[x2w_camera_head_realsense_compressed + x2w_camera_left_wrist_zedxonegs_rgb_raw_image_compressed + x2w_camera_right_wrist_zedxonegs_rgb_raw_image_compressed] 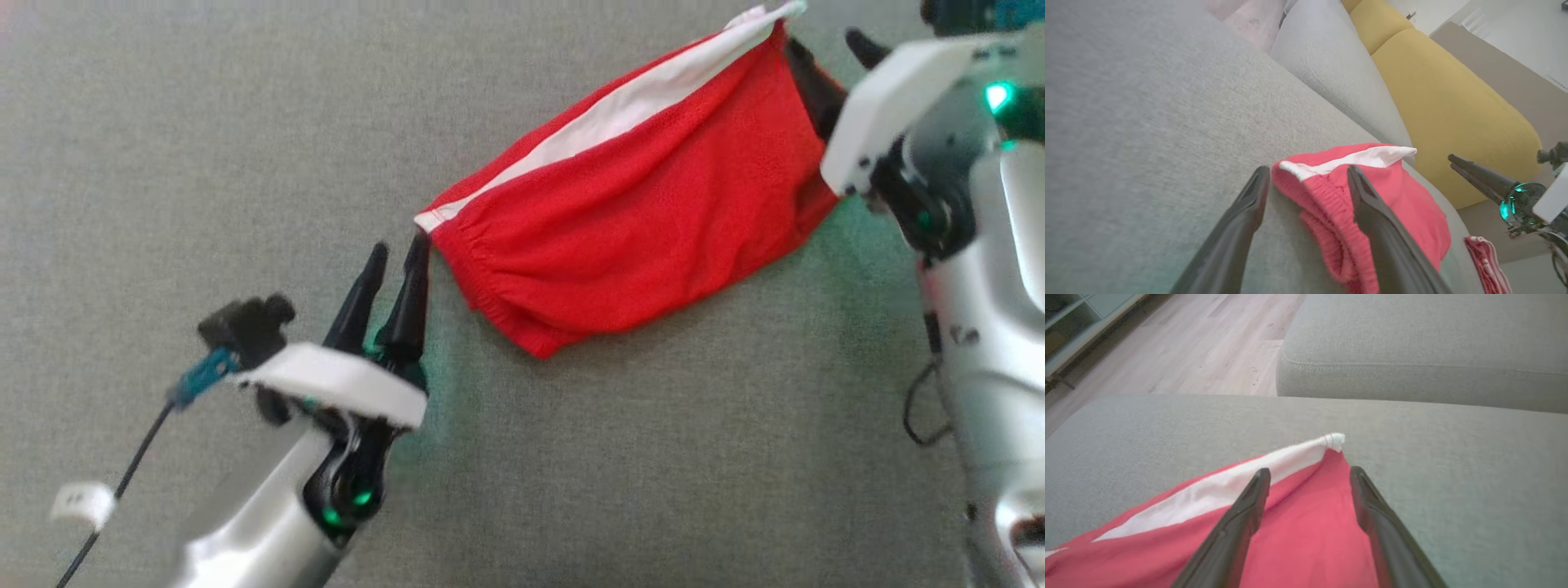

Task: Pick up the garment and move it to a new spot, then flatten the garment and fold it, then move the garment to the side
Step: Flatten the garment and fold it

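The garment (637, 204) is a pair of red shorts with a white side stripe, lying folded on the grey sofa cushion (204, 163). My left gripper (400, 245) sits at its lower left corner, just off the elastic waistband. In the left wrist view the left gripper (1308, 179) is open, with the garment's (1412, 212) waistband edge lying loose between the fingers. My right gripper (829, 49) is at the garment's far upper right corner. In the right wrist view the right gripper (1309, 477) is open above the garment (1310, 547), just short of its white-tipped corner.
A yellow cushion (1453, 102) and a grey back cushion (1339, 69) rise beyond the garment. Another red and white cloth (1488, 261) lies off the seat's edge. A second grey seat cushion (1412, 355) adjoins, with wooden floor (1188, 347) beyond.
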{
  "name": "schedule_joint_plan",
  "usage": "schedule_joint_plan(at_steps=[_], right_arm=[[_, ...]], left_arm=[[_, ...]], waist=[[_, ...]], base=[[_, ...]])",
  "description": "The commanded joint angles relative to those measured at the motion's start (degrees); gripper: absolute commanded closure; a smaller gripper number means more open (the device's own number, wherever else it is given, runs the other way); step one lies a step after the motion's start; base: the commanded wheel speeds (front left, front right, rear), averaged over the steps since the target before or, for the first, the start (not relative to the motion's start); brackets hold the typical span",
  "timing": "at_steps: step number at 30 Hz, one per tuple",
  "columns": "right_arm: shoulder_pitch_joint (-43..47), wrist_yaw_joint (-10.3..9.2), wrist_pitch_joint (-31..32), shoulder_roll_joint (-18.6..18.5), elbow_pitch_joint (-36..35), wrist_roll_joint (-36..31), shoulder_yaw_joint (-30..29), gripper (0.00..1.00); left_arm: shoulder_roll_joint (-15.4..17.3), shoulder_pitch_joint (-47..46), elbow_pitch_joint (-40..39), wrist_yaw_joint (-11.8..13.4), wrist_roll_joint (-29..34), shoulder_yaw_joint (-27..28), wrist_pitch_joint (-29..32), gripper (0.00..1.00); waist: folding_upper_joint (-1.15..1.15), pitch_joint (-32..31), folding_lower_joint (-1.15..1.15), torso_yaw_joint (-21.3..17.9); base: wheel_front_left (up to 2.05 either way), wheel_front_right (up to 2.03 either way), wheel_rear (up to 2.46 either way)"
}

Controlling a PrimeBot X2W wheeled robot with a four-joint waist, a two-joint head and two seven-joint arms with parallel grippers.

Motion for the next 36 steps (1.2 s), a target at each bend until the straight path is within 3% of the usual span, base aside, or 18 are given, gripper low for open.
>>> schedule_joint_plan(at_steps=[1,5,11,14,21,30,31,32,33,36], right_arm=[[0.85,0.39,-0.91,-0.57,-2.56,0.67,1.09,0.00],[3.33,0.39,-2.77,-3.62,-3.24,1.84,1.22,0.00],[3.99,0.39,-4.68,-6.20,-2.24,3.29,1.88,0.00],[2.54,0.39,-4.93,-6.45,-0.22,3.54,1.78,0.00],[-2.48,0.39,-3.55,-5.47,8.08,1.65,1.15,0.00],[-1.35,0.39,3.13,-3.48,14.47,-0.10,1.95,0.00],[-0.93,0.39,3.83,-3.29,14.43,0.18,2.55,0.28],[-0.61,0.39,3.94,-3.15,14.12,0.69,2.82,0.75],[-0.28,0.39,3.90,-3.07,13.70,1.18,3.16,1.00],[0.51,0.39,2.42,-3.19,11.97,2.83,3.77,1.00]], left_arm=[[2.62,0.30,-1.26,-0.30,2.07,2.45,-1.24,0.00],[4.00,1.48,-1.69,0.01,11.58,6.09,-2.36,0.00],[1.12,3.52,-3.80,-1.04,31.05,17.20,-2.43,0.00],[-0.71,3.98,-2.62,-2.46,36.50,20.92,-2.43,0.00],[-4.55,4.03,0.27,-5.87,43.17,27.06,-2.44,0.00],[-7.36,5.76,1.54,-7.54,45.25,29.89,-2.44,0.00],[-7.47,5.97,1.63,-7.62,45.36,30.19,-2.44,0.00],[-7.55,6.15,1.68,-7.69,45.46,30.47,-2.44,0.00],[-7.59,6.30,1.74,-7.74,45.57,30.71,-2.44,0.00],[-7.46,6.58,1.94,-7.83,46.12,31.07,-2.44,0.00]], waist=[[0.00,-2.12,0.01,-0.39],[0.00,-3.55,0.01,-0.24],[0.00,-1.91,0.01,0.51],[0.00,-0.31,0.01,1.10],[0.00,3.13,0.01,3.51],[0.00,2.39,0.01,4.13],[0.00,2.17,0.01,3.96],[0.00,2.04,0.01,3.79],[0.00,1.91,0.01,3.59],[0.00,1.35,0.01,2.82]], base=[[0.00,0.00,0.00],[0.00,0.00,0.00],[0.00,0.00,0.00],[0.00,0.00,0.00],[0.00,0.00,0.00],[0.00,0.00,0.00],[0.00,0.00,0.00],[0.00,0.00,0.00],[0.00,0.00,0.00],[0.00,0.00,0.00]])
